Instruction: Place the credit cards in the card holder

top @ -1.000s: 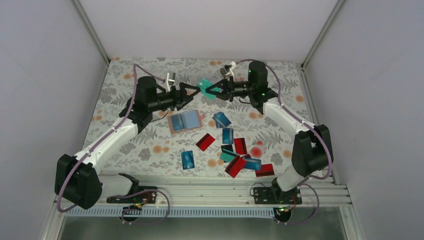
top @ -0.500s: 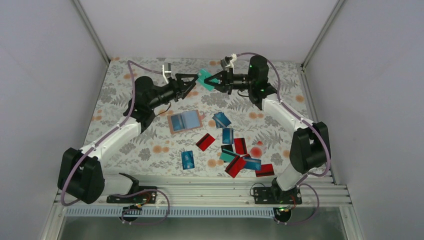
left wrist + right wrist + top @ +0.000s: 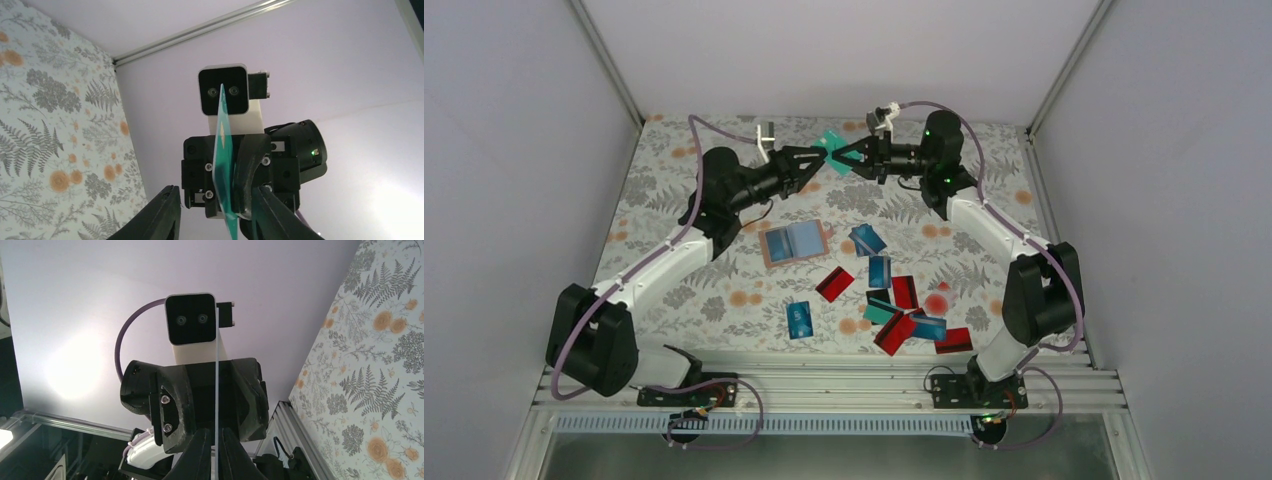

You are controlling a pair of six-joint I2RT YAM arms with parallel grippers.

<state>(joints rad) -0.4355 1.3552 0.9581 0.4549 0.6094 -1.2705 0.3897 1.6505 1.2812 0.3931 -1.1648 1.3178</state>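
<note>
A teal credit card (image 3: 832,155) hangs in the air over the far part of the table, pinched by my right gripper (image 3: 856,158), which is shut on it. My left gripper (image 3: 812,160) faces it from the left, its jaws open on either side of the card's free end. In the left wrist view the card (image 3: 222,160) stands edge-up between my fingers (image 3: 167,210), with a gap at the left one. Seen from the right wrist, the card (image 3: 217,390) is a thin line clamped in my right gripper (image 3: 216,432). The tan card holder (image 3: 793,242) lies open on the table.
Several loose cards lie near the front: blue ones (image 3: 867,239) (image 3: 799,319), red ones (image 3: 834,284) (image 3: 953,340) and a teal one (image 3: 879,312). White walls close in the floral table (image 3: 674,290); an aluminium rail (image 3: 844,378) runs along the near edge.
My left gripper has moved up and right to the teal card, and its jaws have narrowed around it. The right gripper has lifted the card slightly and stayed shut.
</note>
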